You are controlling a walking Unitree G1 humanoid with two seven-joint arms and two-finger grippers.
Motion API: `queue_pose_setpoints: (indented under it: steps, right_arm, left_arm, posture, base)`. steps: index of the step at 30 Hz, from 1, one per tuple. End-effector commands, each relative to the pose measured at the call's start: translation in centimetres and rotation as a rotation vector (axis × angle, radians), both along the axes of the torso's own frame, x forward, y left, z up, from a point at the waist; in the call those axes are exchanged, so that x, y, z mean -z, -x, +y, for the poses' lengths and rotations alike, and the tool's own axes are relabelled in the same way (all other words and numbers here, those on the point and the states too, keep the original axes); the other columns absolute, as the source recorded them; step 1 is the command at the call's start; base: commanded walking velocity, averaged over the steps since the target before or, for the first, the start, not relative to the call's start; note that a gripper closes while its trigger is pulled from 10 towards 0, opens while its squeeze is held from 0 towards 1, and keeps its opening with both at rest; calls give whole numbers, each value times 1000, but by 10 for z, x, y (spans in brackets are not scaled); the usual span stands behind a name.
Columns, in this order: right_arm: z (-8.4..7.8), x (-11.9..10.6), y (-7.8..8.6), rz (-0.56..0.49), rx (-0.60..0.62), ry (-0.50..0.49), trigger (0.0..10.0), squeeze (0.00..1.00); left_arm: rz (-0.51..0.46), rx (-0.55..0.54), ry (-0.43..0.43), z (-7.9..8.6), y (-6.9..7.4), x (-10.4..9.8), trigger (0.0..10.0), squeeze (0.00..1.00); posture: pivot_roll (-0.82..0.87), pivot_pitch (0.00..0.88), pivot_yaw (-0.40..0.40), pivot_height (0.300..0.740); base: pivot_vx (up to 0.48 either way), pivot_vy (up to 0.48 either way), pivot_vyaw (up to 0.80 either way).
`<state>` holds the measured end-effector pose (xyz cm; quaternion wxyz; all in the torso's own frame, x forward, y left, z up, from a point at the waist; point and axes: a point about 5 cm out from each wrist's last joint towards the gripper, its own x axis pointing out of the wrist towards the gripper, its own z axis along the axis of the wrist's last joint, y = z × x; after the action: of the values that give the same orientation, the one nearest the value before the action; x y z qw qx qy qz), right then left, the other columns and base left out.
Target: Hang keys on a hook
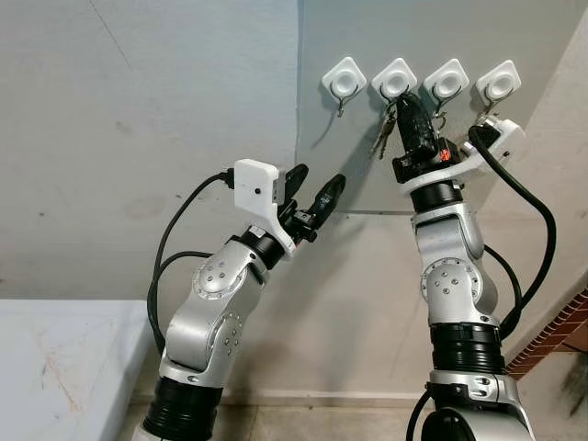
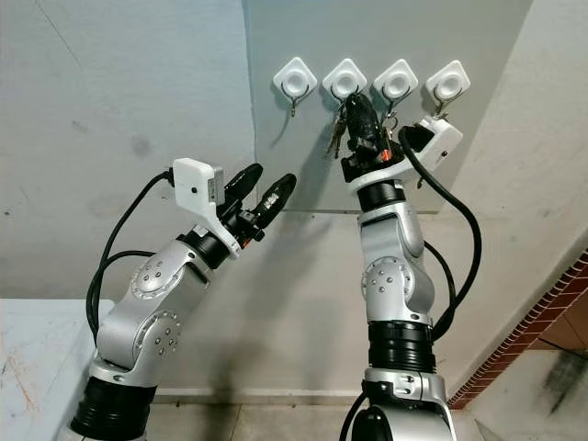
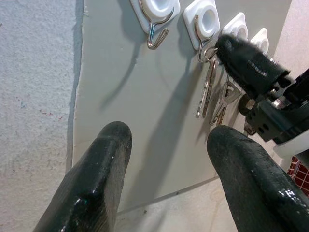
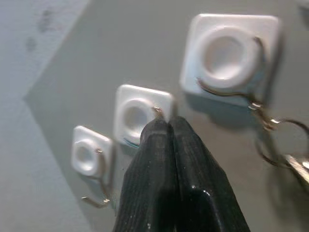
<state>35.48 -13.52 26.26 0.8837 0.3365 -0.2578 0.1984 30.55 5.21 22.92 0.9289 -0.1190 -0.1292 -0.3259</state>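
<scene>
Grey panel [image 1: 367, 165]: carries four white hooks in a row.
Keys [image 1: 385, 133]: dangle from the second hook from the left [image 1: 396, 81].
Right end effector [image 1: 409, 108]: fingers pressed together, just beside the keys.
Left end effector [image 1: 312, 191]: fingers apart, lower left, holding nothing.

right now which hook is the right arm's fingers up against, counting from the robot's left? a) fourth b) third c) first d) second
d, the right gripper, fingers closed together, sits at the second hook of the four, with the keys dangling just below that hook.
</scene>
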Motion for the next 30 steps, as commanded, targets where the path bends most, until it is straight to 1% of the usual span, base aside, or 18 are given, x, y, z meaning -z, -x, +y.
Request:
queue_pose_setpoints:
  steps: [1,3,11,12,19,24,27,28,29,30]
  right_arm:
    - [0,2,-2,18,-3,-20,10000,0]
    - [-2,6,-2,34,5,-41,10000,0]
    - [-1,12,-2,51,5,-57,10000,0]
    - [-1,14,-1,55,2,-65,10000,1000]
    - [0,20,3,54,-4,-69,10000,1000]
    - [2,35,12,61,2,-5,10000,1000]
    - [2,40,14,71,6,16,10000,1000]
    - [1,45,16,81,11,28,10000,1000]
    - [-3,59,21,116,28,60,10000,1000]
    - [-3,59,21,116,28,60,10000,1000]
  left_arm:
    - [-21,0,1,0,2,-7,10000,0]
    - [-20,0,1,0,2,-7,10000,0]
    - [-19,-1,3,0,2,-7,10000,0]
    - [-17,-2,2,0,2,-6,10000,0]
    - [-11,-9,-2,1,2,-4,10000,0]
    - [12,-29,-13,3,0,4,10000,0]
    - [25,-37,-15,5,-1,9,10000,0]
    - [37,-48,-19,6,-2,12,10000,0]
    - [73,-89,-24,12,-6,23,10000,0]
    - [73,-89,-24,12,-6,23,10000,0]
  posture:
    - [-27,28,31,740]
    - [-27,30,32,740]
    - [-26,32,31,740]
    - [-26,31,31,740]
    - [-22,27,24,740]
    - [-22,19,22,740]
    - [-24,18,23,740]
    - [-24,18,23,740]
    - [-25,13,22,740]
    - [-25,13,22,740]
  base:
    - [0,0,0]
    - [0,0,0]
    - [0,0,0]
    - [0,0,0]
    - [0,0,0]
    - [0,0,0]
    - [0,0,0]
    - [0,0,0]
    - [0,0,0]
    - [0,0,0]
